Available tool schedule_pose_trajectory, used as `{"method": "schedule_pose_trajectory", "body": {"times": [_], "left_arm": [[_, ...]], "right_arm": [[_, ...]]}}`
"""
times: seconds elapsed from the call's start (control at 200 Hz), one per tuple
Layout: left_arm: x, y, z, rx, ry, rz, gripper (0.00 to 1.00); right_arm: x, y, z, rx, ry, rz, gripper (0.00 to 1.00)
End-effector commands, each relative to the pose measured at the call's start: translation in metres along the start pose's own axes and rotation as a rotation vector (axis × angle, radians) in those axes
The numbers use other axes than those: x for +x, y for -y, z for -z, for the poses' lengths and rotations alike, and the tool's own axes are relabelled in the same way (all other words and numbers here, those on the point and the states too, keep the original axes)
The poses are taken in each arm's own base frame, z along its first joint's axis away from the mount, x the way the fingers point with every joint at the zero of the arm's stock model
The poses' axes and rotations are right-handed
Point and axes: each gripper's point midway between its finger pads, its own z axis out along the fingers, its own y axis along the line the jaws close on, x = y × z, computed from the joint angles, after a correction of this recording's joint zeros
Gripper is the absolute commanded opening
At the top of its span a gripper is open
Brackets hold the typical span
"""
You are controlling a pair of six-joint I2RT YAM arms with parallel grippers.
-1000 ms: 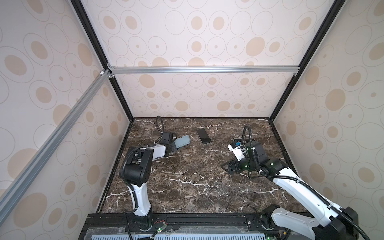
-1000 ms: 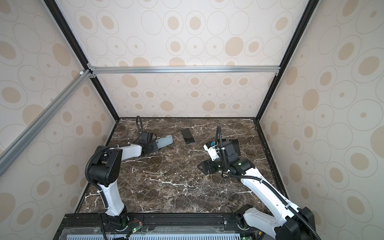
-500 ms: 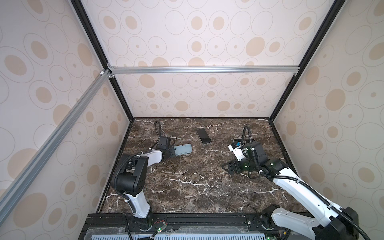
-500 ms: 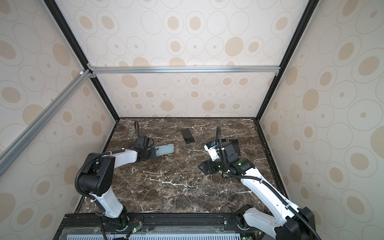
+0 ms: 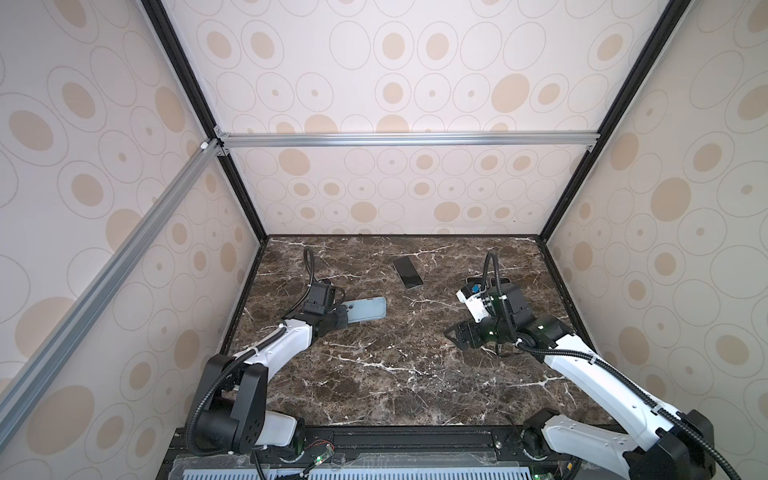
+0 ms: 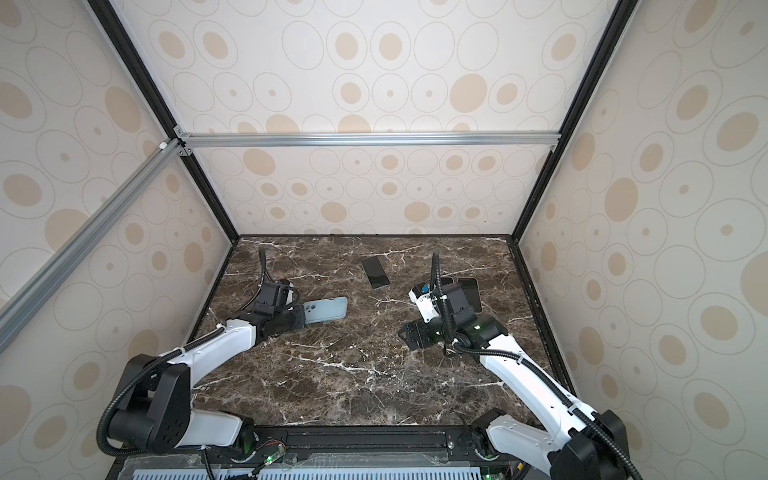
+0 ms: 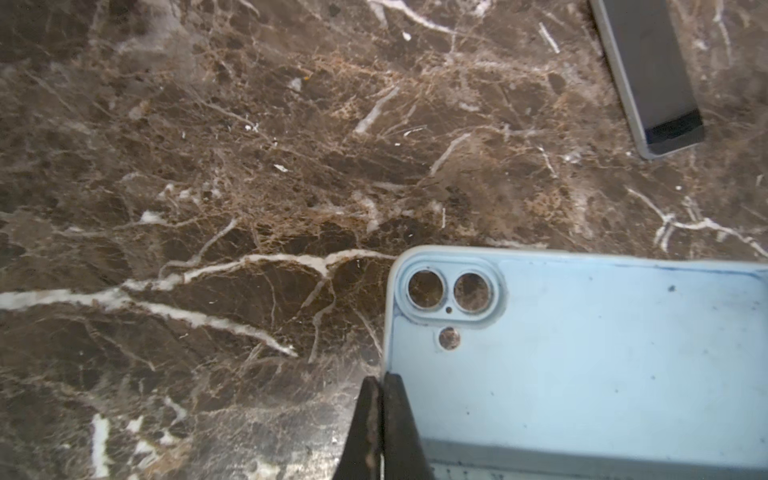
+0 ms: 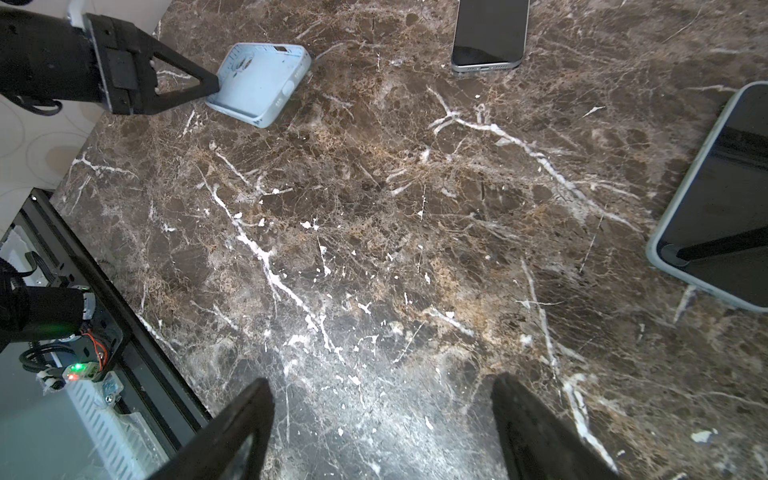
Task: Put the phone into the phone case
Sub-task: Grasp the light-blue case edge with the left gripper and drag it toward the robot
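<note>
Blue phone case point(image 5: 368, 308) lies crosswise, camera-end clamped in left tool point(image 7: 379, 388); right tool point(image 8: 382, 385) apart.

My left gripper point(image 5: 343, 321) sits low, stretched forward, fingers point(image 7: 374, 419) pinched shut; my right gripper point(image 8: 382, 388) hovers, fingers spread wide.

Three wall panels point(image 5: 415, 62), printed with beige ovals and thin grey rings, are enclosing the work area at the back and both sides. Black frame posts point(image 5: 244, 195) are running up the two back corners. A silver aluminium rail point(image 5: 407, 139) is spanning the back wall horizontally; a second rail point(image 5: 104, 282) is running along the left-hand wall. A dark brown marble-pattern tabletop point(image 5: 395, 374) with white veins is forming the floor and reflecting soft, diffuse light. A black base rail point(image 5: 415, 434) is bordering its near edge.
</note>
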Motion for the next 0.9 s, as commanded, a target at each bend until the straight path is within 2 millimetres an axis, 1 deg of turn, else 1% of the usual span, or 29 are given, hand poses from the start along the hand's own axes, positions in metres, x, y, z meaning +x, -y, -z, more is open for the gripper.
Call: {"method": "schedule_pose_trajectory", "body": {"times": [0.0,0.175,0.355,0.51,0.67,0.895], "left_arm": [[-0.003,0.006,0.018,-0.028,0.009,-0.037,0.00],[0.009,0.019,0.034,-0.065,0.010,-0.059,0.00],[0.033,0.034,0.042,-0.052,0.017,-0.020,0.00],[0.055,0.044,0.039,-0.019,-0.003,0.008,0.00],[0.077,0.059,0.032,-0.005,-0.030,-0.013,0.00],[0.094,0.079,0.022,0.042,-0.034,0.012,0.00]], "right_arm": [[0.004,0.000,-0.006,-0.001,-0.014,0.010,0.85],[0.003,-0.001,-0.012,-0.006,-0.022,0.010,0.85],[0.004,-0.001,-0.017,-0.009,-0.034,0.011,0.85],[0.006,-0.001,-0.019,-0.008,-0.044,0.019,0.85],[0.007,0.000,-0.019,-0.003,-0.056,0.024,0.85],[0.012,0.000,-0.023,-0.012,-0.064,0.011,0.85]]}}
